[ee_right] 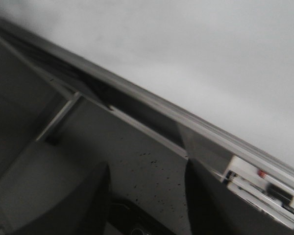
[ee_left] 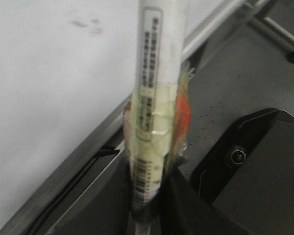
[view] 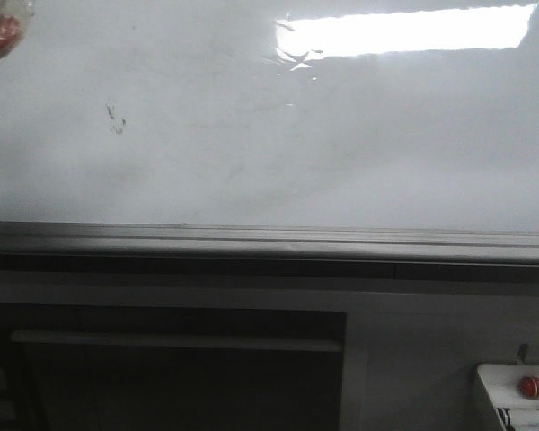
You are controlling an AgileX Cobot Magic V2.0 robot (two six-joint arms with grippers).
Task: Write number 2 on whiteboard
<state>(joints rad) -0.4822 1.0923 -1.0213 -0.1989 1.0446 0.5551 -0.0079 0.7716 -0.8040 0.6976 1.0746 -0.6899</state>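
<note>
Left gripper [ee_left: 146, 205] clamps a taped marker [ee_left: 154, 98] — whiteboard [view: 341, 144] glossy, smudged; right gripper [ee_right: 147, 196] apart.

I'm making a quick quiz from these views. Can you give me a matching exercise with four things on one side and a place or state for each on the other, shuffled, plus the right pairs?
Things:
1. whiteboard
2. marker
3. tray of markers
4. right gripper

Place or state:
A. clamped in the left gripper
B. jaws apart, holding nothing
C. low at the right of the front view, below the board
D. glossy, no digit drawn, only a faint dark smudge

Pairs: 1-D, 2-A, 3-C, 4-B
</note>
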